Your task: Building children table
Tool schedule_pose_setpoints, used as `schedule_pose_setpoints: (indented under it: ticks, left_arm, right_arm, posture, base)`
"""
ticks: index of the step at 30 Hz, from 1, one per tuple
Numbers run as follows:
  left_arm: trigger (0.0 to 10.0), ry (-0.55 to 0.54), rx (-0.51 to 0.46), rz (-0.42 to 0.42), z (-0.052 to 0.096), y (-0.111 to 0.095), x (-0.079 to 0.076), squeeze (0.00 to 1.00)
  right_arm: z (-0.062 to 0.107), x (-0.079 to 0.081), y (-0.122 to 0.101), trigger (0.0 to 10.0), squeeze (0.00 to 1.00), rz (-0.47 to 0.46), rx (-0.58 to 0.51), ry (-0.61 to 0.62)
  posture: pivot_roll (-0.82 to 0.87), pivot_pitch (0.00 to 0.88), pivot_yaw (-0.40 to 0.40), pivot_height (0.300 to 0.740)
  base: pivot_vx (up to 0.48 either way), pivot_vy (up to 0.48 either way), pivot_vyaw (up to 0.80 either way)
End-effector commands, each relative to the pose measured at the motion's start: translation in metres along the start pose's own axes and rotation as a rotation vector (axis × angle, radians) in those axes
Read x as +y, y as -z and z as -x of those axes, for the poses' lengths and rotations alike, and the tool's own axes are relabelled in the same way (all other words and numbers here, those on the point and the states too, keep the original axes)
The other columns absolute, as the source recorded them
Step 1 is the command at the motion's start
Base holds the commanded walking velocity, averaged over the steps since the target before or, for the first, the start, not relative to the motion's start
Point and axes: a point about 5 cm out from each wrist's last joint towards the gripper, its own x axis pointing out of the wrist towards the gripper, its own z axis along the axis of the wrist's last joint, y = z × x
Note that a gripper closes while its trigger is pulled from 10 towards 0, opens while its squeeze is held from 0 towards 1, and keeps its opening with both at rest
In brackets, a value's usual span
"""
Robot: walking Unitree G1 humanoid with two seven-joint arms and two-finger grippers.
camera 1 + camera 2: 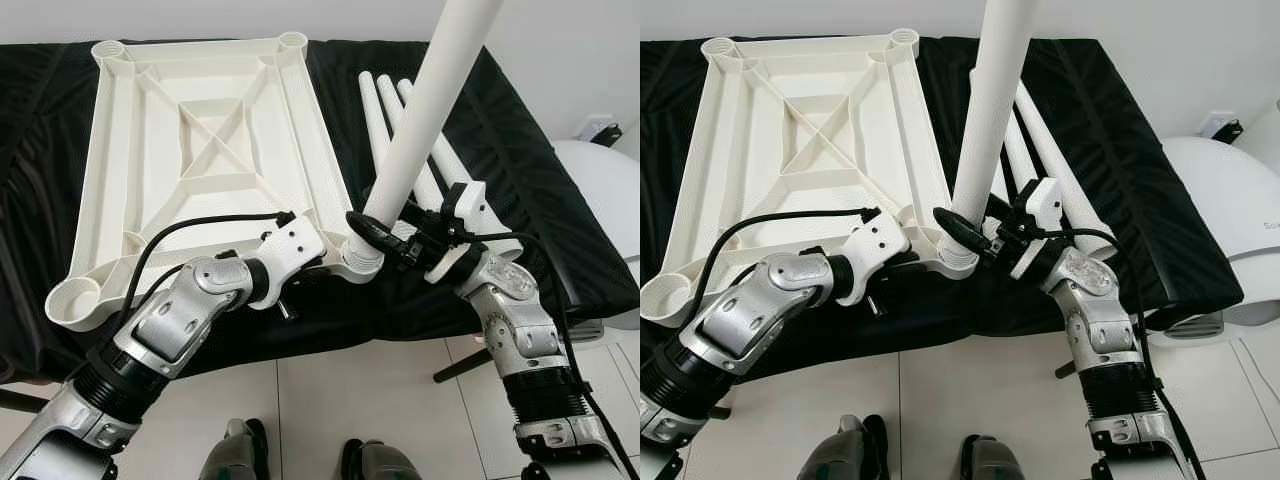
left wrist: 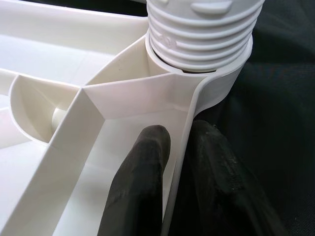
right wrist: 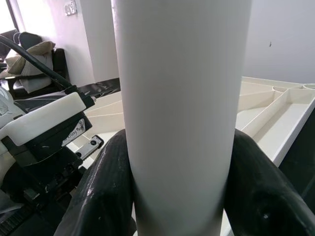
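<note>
Upturned white tabletop point(image 1: 200, 150) on black-draped counter point(image 1: 520, 180), left hand point(image 2: 172, 187) pinching its near-right corner rim, right hand point(image 3: 179, 196) clamped around upright white table leg point(image 1: 425, 110) seated in that corner's socket point(image 2: 197, 78).

White ribbed plastic tabletop point(image 1: 800, 130) lay underside up on black cloth-covered surface point(image 1: 1110, 160). Tall white plastic tube leg point(image 1: 990, 110) stood upright in near right corner socket point(image 1: 958, 262). Right gripper point(image 1: 965, 235) clasped leg just above socket. Left gripper point(image 1: 902, 258) sat at tabletop's near edge beside socket; fingers pinched rim. Spare white tube legs point(image 1: 1055, 175) lay on cloth right of tabletop. White rounded object point(image 1: 1230, 200) stood far right.
</note>
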Motion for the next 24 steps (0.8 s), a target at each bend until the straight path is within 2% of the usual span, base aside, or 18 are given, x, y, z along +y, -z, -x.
schedule_pose_setpoints:
  ticks: [1,24]
  left_arm:
    - [10.0,0.066,0.011,0.0,0.0028,0.0021,-0.0063,0.0]
    - [10.0,0.066,0.013,0.001,0.004,0.0015,-0.0053,0.0]
  right_arm:
    - [0.0134,-0.0052,0.02,10.0,0.0,-0.045,0.101,0.072]
    - [0.0181,-0.0023,0.0201,10.0,0.0,-0.06,0.077,0.155]
  posture:
    - [-0.02,0.203,-0.024,0.74]
    - [-0.02,0.215,-0.016,0.74]
  base:
    - [0.0,0.0,0.0]
    - [0.0,0.0,0.0]
